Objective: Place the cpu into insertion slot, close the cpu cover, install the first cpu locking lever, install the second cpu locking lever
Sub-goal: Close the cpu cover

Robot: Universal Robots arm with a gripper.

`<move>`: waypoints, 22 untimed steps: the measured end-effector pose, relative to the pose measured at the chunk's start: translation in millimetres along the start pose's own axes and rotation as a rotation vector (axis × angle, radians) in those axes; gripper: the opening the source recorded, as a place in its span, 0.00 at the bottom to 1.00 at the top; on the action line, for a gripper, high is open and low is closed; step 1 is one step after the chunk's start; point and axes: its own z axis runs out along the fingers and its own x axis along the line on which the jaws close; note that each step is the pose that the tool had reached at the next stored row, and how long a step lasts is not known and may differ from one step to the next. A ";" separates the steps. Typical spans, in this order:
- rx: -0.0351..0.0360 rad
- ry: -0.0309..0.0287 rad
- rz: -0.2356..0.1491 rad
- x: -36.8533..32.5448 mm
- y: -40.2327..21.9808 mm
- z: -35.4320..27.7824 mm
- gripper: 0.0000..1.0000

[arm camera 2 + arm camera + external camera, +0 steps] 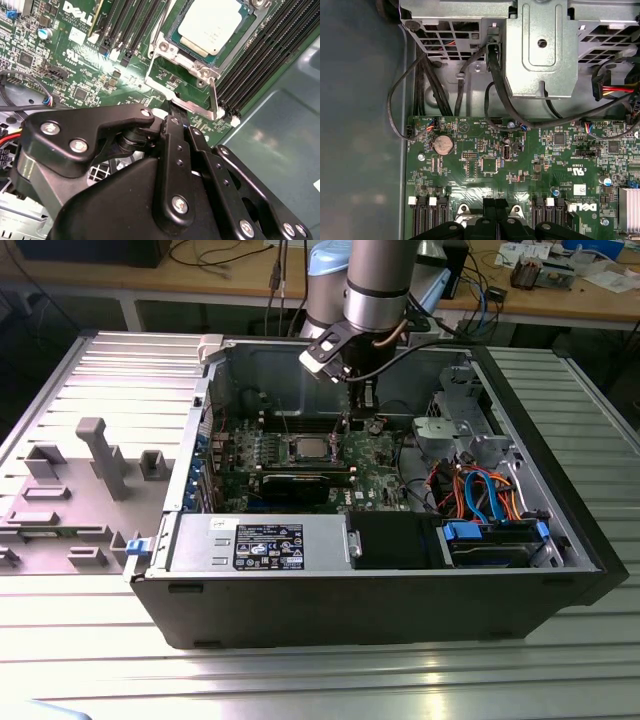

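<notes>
Inside the open black computer case [400,610], the insertion slot [292,450] sits in the green circuit board [385,455]. The cpu [212,25] lies flat in that slot, its smooth, matte silver-grey square top facing up, with a narrow band of blue-green substrate showing around it. The cpu cover [257,22], a thin stamped frame of bright metal, lies down around the chip, which shows through its square window. Along one edge of the slot runs a thin, shiny wire lever [214,97]; I cannot tell whether it is latched.

The gripper [173,107] hangs just beside that same edge of the slot, its tip at the wire lever. Its matte black linkage bars are studded with round silver screw heads. In both wrist views the two narrow black fingers [488,207] are drawn together, and nothing can be seen pinched between them.

Long, ribbed black memory slots [270,55] with white end clips flank the insertion slot on two sides. A round, dull silver coin cell [443,144] lies on the board well apart from the slot.
</notes>
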 end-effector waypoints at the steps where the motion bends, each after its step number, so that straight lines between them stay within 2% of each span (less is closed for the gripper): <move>1: 0.0000 0.0000 0.000 0.0 -0.2 0.0 0.11; 22: 0.0000 0.0000 0.000 0.2 -7.8 0.0 0.11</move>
